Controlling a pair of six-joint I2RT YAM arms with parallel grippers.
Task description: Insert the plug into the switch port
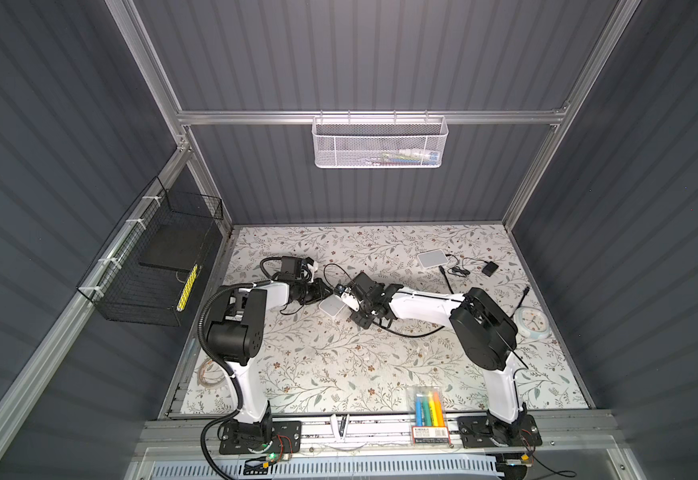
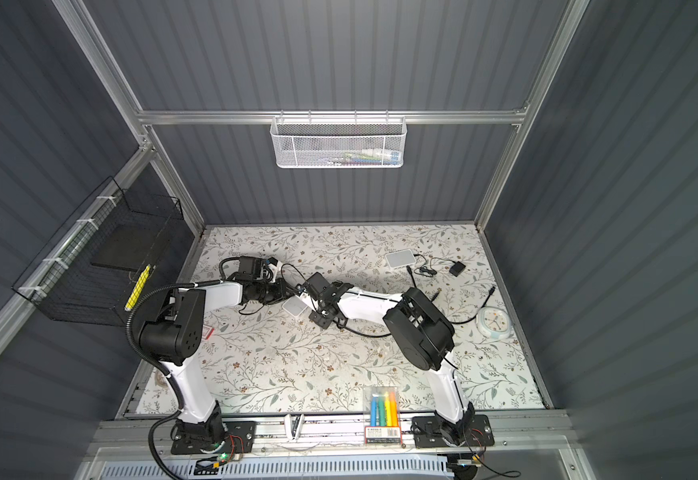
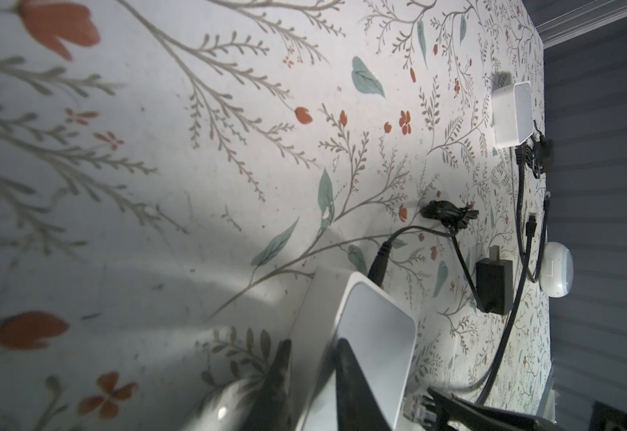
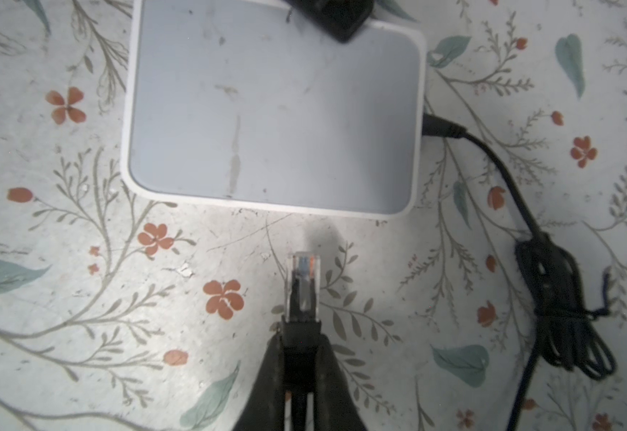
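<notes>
The switch (image 1: pixel 329 308) lies near the middle of the table (image 1: pixel 339 365), a little toward the left edge. The left gripper (image 3: pixel 313 343) is part open at 1 long side of it, its 2 fingers either side of the rim. The right gripper (image 4: pixel 301 334) is closed on the black boot of the plug (image 4: pixel 301 280). The plug's clear tip points at the switch's other long side, close to it but apart, with a strip of bare table between. No view shows the port itself, so I cannot tell whether it opens on that side. The step in hand looks like the last approach. It calls for keeping the plug square to the wall and level with the port, then pushing straight and slowly while the left gripper braces the switch against the shove. Any skew would likely jam the tip on the casing or slide the switch. The power lead (image 4: pixel 491 156) leaves the adjoining short side and ends in a bundle (image 4: pixel 562 309) just beside the right gripper's path, so it could snag a sideways correction. In both top views the 2 wrists meet almost head-on, leaving little room between them. Open table lies toward the front edge. A 2nd switch (image 1: pixel 432 258) and a clock (image 1: pixel 532 321) sit well apart, toward the back right corner and the right edge.
</notes>
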